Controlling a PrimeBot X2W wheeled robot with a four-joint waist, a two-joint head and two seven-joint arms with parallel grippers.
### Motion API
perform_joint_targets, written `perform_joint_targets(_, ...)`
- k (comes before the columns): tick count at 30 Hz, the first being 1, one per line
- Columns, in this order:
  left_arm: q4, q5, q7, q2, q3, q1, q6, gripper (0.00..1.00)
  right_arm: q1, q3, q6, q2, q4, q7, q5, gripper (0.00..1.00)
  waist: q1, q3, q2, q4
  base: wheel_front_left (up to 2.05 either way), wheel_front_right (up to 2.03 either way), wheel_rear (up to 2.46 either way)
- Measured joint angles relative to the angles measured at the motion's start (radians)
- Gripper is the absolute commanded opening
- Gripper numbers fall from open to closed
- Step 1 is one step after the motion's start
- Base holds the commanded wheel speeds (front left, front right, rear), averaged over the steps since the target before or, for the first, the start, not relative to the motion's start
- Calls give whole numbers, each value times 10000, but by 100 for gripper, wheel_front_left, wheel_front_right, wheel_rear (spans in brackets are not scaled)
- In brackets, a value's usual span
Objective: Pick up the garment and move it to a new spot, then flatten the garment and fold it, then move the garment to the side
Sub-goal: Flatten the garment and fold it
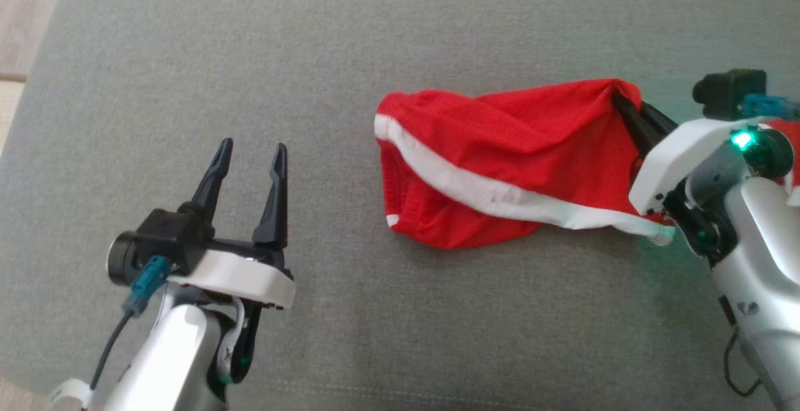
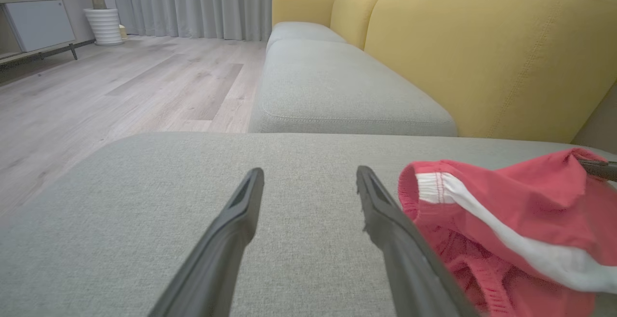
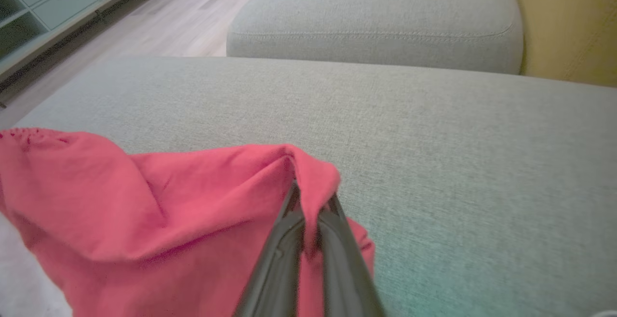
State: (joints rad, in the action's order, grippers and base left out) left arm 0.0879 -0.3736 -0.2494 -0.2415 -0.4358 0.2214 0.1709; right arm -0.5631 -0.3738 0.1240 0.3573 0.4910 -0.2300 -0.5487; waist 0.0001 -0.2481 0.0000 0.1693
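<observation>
- Right gripper (image 1: pixel 619 100), head view: clamped on the right end of the red shorts (image 1: pixel 500 148), which lie crumpled on the grey cushion (image 1: pixel 187 55); left gripper (image 1: pixel 253 148) wide, empty.
- Left wrist view: shorts just right of the spread jaws.
- Right wrist view: cloth pinched; likely the relocating step. Next, lift it clear.

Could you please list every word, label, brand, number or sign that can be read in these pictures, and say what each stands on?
No text can be read with confidence.
Dark mark on the left arm: too small and blurred to read.
Dark mark on the right arm: too blurred to read.
Red garment: a white stripe, no print or tag showing.
</observation>
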Motion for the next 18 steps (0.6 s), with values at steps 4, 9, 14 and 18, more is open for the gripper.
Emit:
perform_joint_targets(4, 100, 119, 0, 119, 27, 22, -130, 100, -457, -650, 0, 27, 780, 407, -355, 100, 1, -156, 0, 100, 0, 0, 0)
perform_joint_targets(9, 209, 217, 0, 242, 176, 35, -140, 100, -546, -767, 0, 21, 1216, 1532, -426, 100, -1, -21, 0, -98, 0, 0, 0)
perform_joint_targets(14, 299, 234, 0, 232, 326, 3, -138, 100, -489, -566, 0, 10, 1064, 2345, -422, 100, -1, 244, 0, -332, 0, 0, 0)
perform_joint_targets(18, 366, 293, 0, 222, 345, -254, -134, 100, -61, 6, 0, 2, 527, 2880, -316, 100, -1, 596, 0, -559, 0, 0, 0)
